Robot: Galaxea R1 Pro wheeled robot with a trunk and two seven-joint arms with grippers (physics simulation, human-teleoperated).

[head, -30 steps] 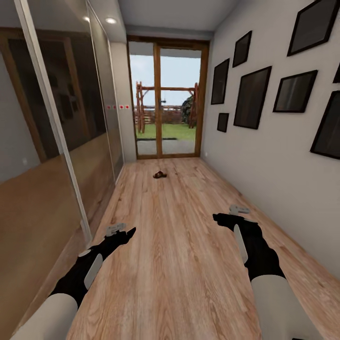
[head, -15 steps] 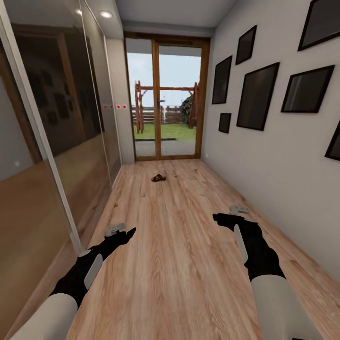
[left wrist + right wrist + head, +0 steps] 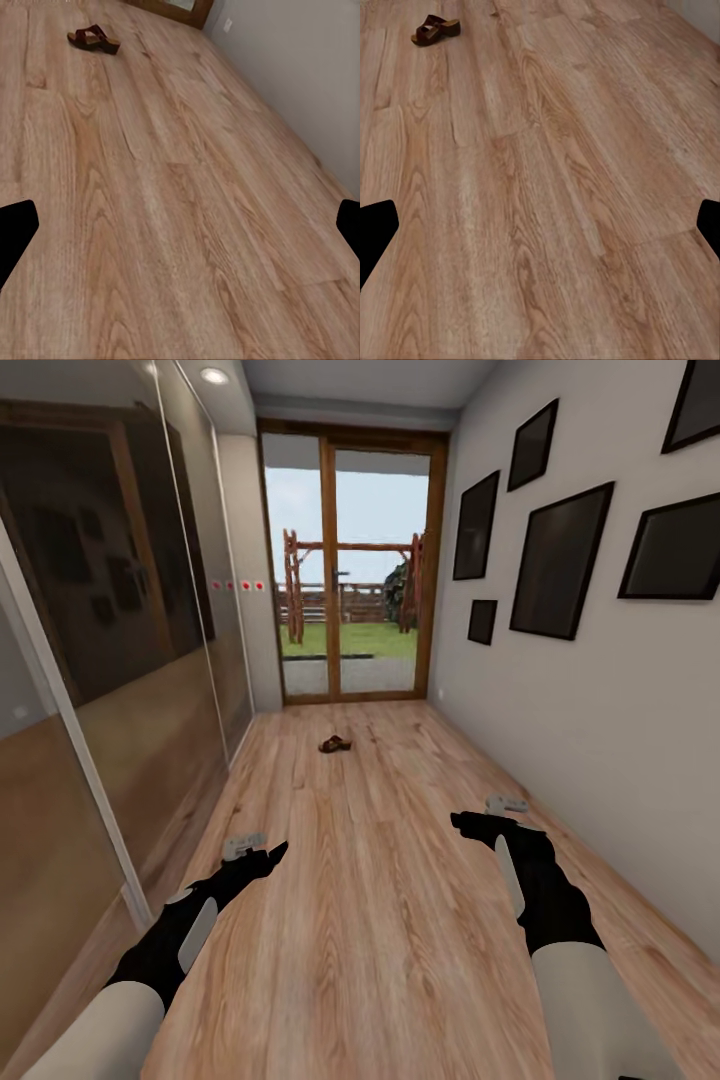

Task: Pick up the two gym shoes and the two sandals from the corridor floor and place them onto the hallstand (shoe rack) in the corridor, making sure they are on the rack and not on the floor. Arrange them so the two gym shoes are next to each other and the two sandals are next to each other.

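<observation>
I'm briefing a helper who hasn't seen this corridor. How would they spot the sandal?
Look down the corridor to the wood-framed glass door. On the plank floor just short of it lies a small brown sandal. It is the lone dark object on the pale wood.

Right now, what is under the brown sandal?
The sandal lies directly on the bare wood floor, far ahead of both claws. The patch of floor beneath its sole is bare wood.

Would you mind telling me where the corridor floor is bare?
The corridor floor is bare between the mirrored wardrobe and the picture wall, including under both open grippers, left and right. The only obstacle is a brown sandal near the glass door.
</observation>
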